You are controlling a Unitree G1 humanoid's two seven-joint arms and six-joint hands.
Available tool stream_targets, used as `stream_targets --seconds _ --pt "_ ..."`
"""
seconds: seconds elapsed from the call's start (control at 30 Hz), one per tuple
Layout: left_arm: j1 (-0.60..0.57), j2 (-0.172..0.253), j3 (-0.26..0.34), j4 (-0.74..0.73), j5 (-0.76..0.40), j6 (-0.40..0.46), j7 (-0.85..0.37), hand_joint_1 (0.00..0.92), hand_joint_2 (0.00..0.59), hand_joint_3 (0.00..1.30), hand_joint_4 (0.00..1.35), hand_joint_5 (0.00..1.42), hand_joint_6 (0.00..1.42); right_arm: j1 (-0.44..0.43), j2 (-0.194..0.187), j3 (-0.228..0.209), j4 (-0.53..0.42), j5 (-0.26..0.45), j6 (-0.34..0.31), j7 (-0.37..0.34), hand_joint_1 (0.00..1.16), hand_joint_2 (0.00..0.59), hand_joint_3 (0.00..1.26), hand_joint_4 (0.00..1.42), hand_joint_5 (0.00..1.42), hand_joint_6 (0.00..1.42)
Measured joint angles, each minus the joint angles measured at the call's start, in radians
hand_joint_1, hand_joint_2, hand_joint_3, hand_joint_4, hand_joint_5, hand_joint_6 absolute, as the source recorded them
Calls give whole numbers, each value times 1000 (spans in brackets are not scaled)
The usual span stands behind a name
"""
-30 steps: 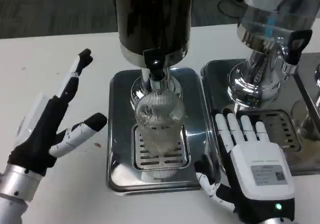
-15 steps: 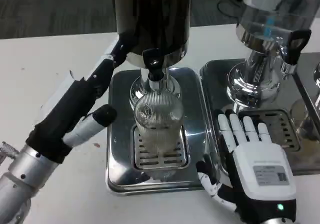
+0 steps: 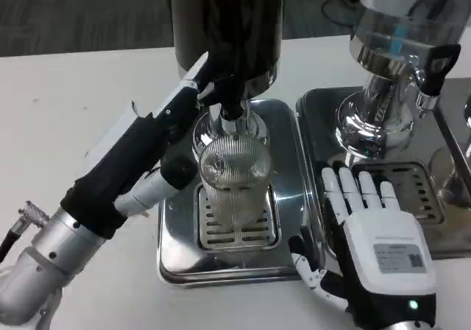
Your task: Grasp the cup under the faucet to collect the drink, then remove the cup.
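while your left hand [image 3: 158,149] sits spread above and left of the cup, wrap it before working the faucet [image 3: 229,98]; right hand [image 3: 375,234] lies flat, spread.

cup [image 3: 234,186] under faucet [image 3: 230,109], on drip tray [image 3: 176,256]
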Motion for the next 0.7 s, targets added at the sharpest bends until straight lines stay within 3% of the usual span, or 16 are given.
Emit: stream_targets --seconds 0.23,0.43,0.57,0.7 --pt "14 14 45 -41 130 -32 44 0 75 118 0 233 164 0 1 -1 1 5 0 0 310 376 0 0 0 2" --pt "32 33 71 -84 245 -56 98 0 97 134 27 261 201 0 4 -2 2 17 0 0 312 377 0 0 0 2" --pt "46 60 99 -148 410 -71 177 0 98 144 28 274 205 0 5 -2 2 18 0 1 313 377 0 0 0 2" --pt "54 71 100 -177 504 -74 238 0 106 156 38 279 209 0 7 -2 2 19 0 1 313 377 0 0 0 2"
